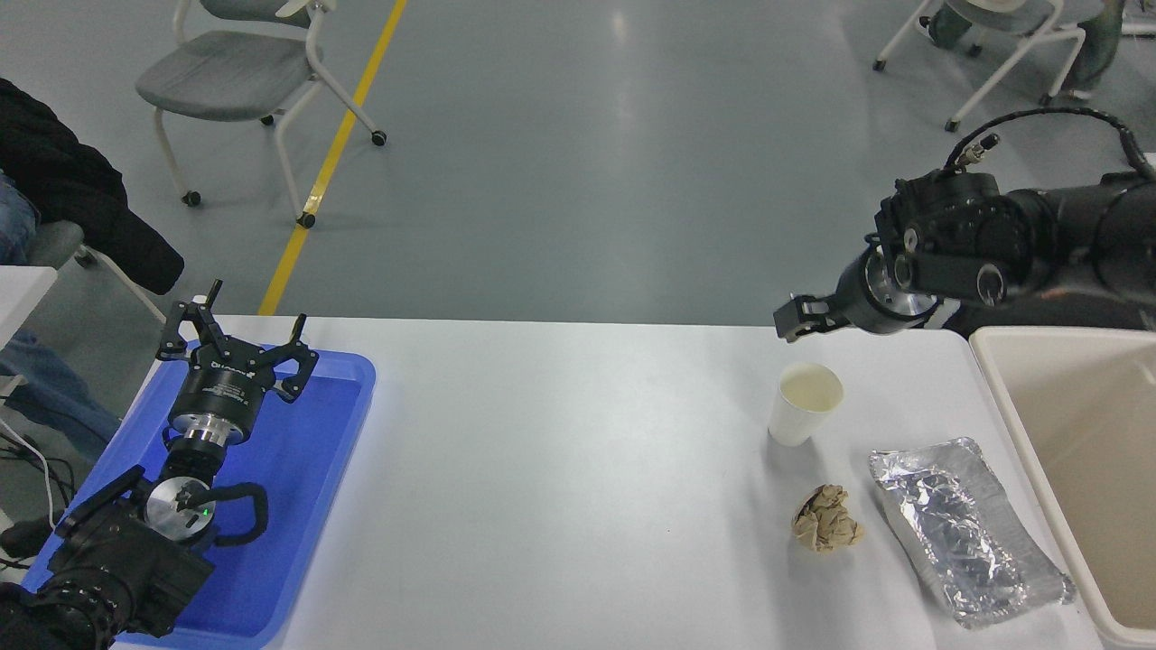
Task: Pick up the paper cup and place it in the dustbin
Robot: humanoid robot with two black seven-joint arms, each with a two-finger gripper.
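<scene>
The white paper cup (804,403) stands upright on the white table at the right, cream inside showing. The beige dustbin (1075,424) is at the table's right edge, to the right of the cup. My right gripper (798,319) comes in from the right edge and hangs over the table's far edge. It is just beyond and above the cup, apart from it, and holds nothing. My left gripper (230,338) is parked open over the blue tray (316,433) at the lower left.
A crumpled brown paper ball (825,518) lies in front of the cup. A crinkled silver foil tray (966,528) lies between the ball and the dustbin. A seated person's black jacket (63,194) is at the far left. Chairs stand on the floor beyond the table.
</scene>
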